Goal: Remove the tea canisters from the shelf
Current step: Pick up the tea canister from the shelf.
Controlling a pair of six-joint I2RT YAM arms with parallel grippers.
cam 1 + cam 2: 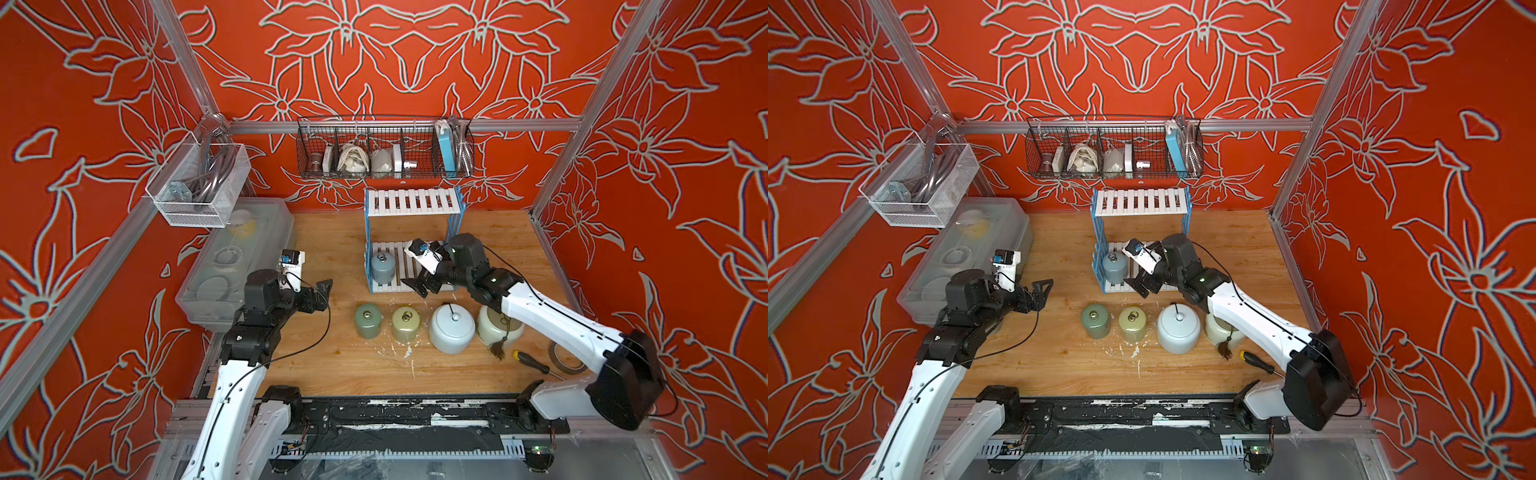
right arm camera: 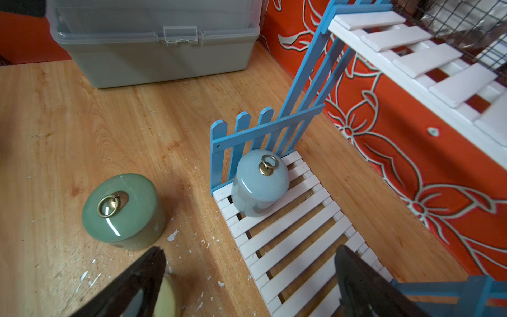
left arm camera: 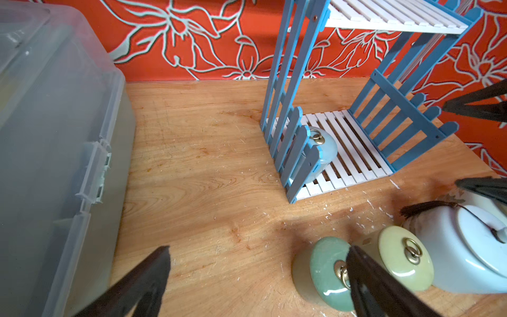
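Note:
A small grey-blue tea canister [image 1: 382,268] [image 2: 260,184] stands on the lower board of the shelf [image 1: 413,201] [image 2: 288,241], against its left picket side. On the table in front stand a green canister [image 1: 368,320] [image 3: 326,269], an olive one [image 1: 405,324], a large pale blue-white one [image 1: 452,329] and a cream one with a tassel [image 1: 494,328], partly under my right arm. My right gripper [image 1: 415,287] [image 2: 251,248] is open at the lower board's front edge, right of the grey-blue canister. My left gripper [image 1: 324,296] [image 3: 259,248] is open above bare table left of the shelf.
A clear plastic box [image 1: 237,257] fills the table's left side. A white mesh basket [image 1: 199,183] hangs above it, and a black wire basket [image 1: 384,149] hangs over the shelf. A screwdriver [image 1: 532,362] and a tape roll [image 1: 565,357] lie at the front right.

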